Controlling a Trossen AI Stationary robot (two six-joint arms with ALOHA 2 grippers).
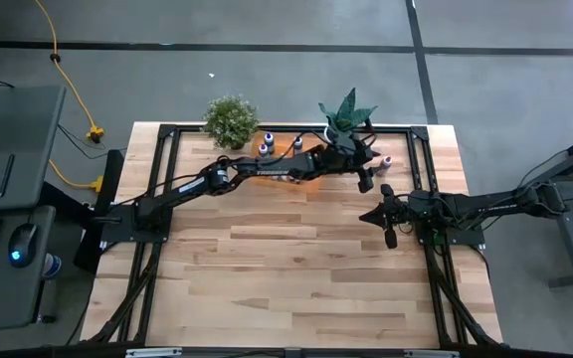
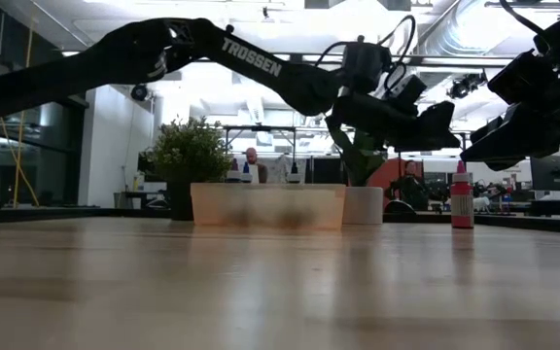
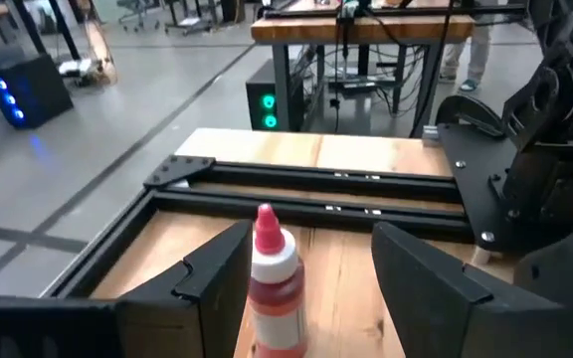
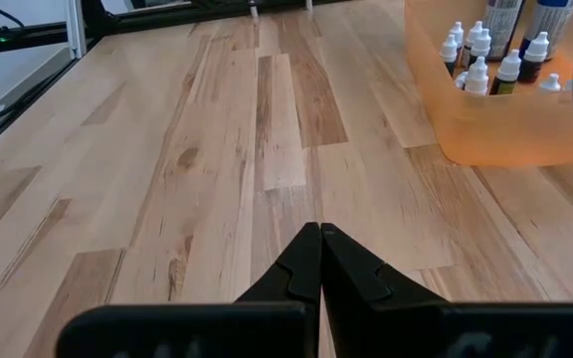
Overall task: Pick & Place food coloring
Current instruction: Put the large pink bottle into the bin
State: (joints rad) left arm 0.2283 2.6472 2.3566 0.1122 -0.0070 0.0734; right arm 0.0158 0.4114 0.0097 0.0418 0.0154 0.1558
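Between the left tool's (image 3: pixel 311 273) spread fingers, a red food coloring bottle (image 3: pixel 272 288) is standing upright, ungripped; the right tool (image 4: pixel 318 261) is waiting, fingers pressed together.

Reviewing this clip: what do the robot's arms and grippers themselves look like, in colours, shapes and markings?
Both arms are dark, nearly black, built of slim jointed links. The left arm carries white TROSSEN lettering and a looped black cable near its wrist. The left gripper has two broad, flat, wedge-shaped dark fingers. The right gripper has matching dark fingers tapering to points.
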